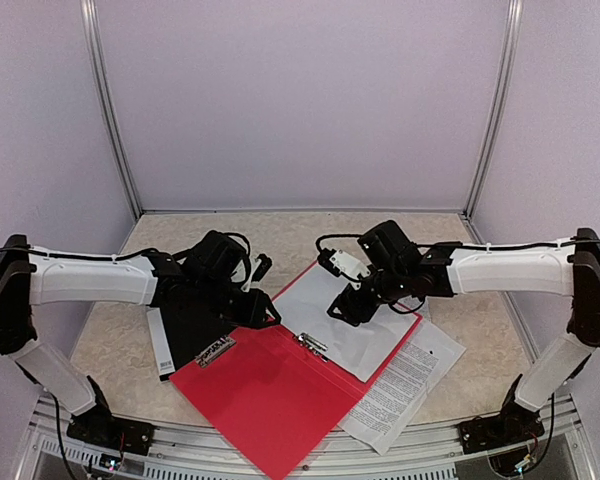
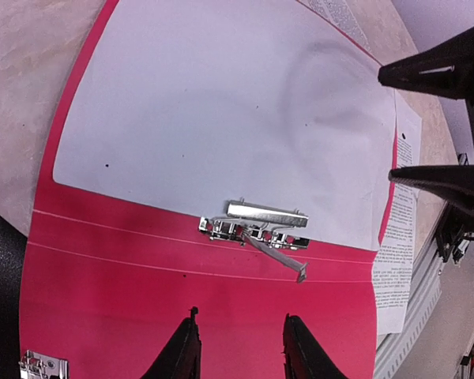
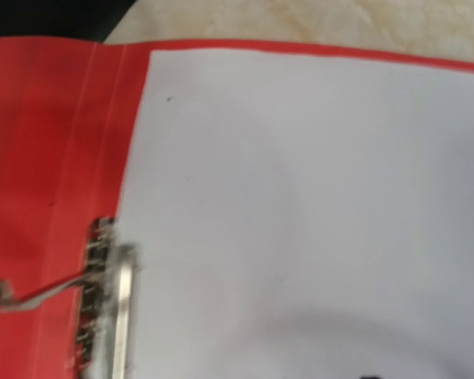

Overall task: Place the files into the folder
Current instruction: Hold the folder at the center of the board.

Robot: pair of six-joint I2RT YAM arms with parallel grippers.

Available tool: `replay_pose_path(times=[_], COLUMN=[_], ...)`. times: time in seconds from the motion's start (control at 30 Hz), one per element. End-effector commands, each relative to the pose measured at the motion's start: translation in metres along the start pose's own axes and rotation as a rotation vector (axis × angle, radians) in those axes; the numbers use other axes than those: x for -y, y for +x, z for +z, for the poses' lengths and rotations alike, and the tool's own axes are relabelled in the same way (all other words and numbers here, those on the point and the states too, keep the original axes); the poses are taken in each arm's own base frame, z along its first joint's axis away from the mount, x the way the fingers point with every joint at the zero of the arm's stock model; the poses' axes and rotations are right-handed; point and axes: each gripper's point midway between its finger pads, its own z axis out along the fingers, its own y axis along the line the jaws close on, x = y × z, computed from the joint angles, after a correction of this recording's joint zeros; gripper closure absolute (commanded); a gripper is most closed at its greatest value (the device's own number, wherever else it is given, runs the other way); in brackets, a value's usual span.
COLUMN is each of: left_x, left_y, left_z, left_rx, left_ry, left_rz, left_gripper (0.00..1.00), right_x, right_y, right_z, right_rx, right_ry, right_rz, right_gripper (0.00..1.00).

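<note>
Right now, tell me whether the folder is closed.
No: the folder lies open flat, its clip exposed and a white sheet lying on one half.

red folder [image 1: 260,390]; white blank sheet [image 1: 360,345]; printed sheet [image 1: 400,385], dense black text; beige marbled table [image 1: 110,340]

A raised metal lever [image 2: 276,254] juts from the folder [image 2: 142,316]; the sheet [image 2: 205,103] beyond seems unobstructed.

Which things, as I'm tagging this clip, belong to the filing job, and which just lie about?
Job:
- red folder, lying open
- its metal clip
- blank white sheet on the folder
- printed sheet at the folder's right edge

Lying about:
- dark flat item left of the folder; what it is, unclear
</note>
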Motion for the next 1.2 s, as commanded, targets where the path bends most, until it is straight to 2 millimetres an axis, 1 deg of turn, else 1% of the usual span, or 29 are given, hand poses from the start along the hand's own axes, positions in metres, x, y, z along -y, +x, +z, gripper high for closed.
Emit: replay_pose_path(times=[0.0,0.03,0.07,0.1,0.27,0.47,0.53,0.67,0.77,0.87,1.03,1.13,1.17], left_x=[0.013,0.015,0.017,0.018,0.029,0.027,0.027,0.028,0.028,0.030,0.032,0.030,0.029], left_y=[-0.008,-0.009,-0.008,-0.009,-0.003,0.004,0.005,0.012,0.019,0.019,0.018,0.016,0.017], left_z=[-0.001,0.000,0.001,0.002,0.009,0.019,0.019,0.021,0.023,0.028,0.031,0.033,0.033], left_rx=[0.034,0.035,0.032,0.034,0.000,-0.027,-0.028,-0.045,-0.072,-0.075,-0.071,-0.071,-0.074], left_ry=[0.066,0.077,0.087,0.096,0.177,0.197,0.209,0.242,0.258,0.279,0.298,0.295,0.293], left_rz=[-0.009,-0.013,-0.018,-0.021,-0.029,-0.071,-0.083,-0.113,-0.124,-0.120,-0.125,-0.136,-0.140], left_gripper=[0.66,0.66,0.66,0.66,0.65,0.66,0.66,0.66,0.66,0.67,0.67,0.67,0.67], right_x=[-0.028,-0.034,-0.038,-0.042,-0.058,-0.074,-0.077,-0.081,-0.081,-0.081,-0.082,-0.082,-0.083], right_y=[0.003,0.007,0.016,0.014,0.038,0.053,0.055,0.056,0.056,0.057,0.056,0.061,0.066], right_z=[-0.007,-0.007,-0.006,-0.007,-0.004,0.013,0.021,0.028,0.028,0.023,0.009,0.001,-0.001], right_rx=[0.058,0.065,0.064,0.088,0.119,0.102,0.091,0.088,0.097,0.106,0.139,0.136,0.127], right_ry=[-0.003,0.000,0.013,0.022,0.043,0.043,0.042,0.052,0.051,0.049,0.025,0.012,0.002], right_rz=[0.056,0.058,0.064,0.065,0.091,0.078,0.072,0.068,0.083,0.098,0.137,0.162,0.170], right_gripper=[0.40,0.42,0.44,0.46,0.55,0.64,0.66,0.68,0.70,0.72,0.74,0.75,0.75])
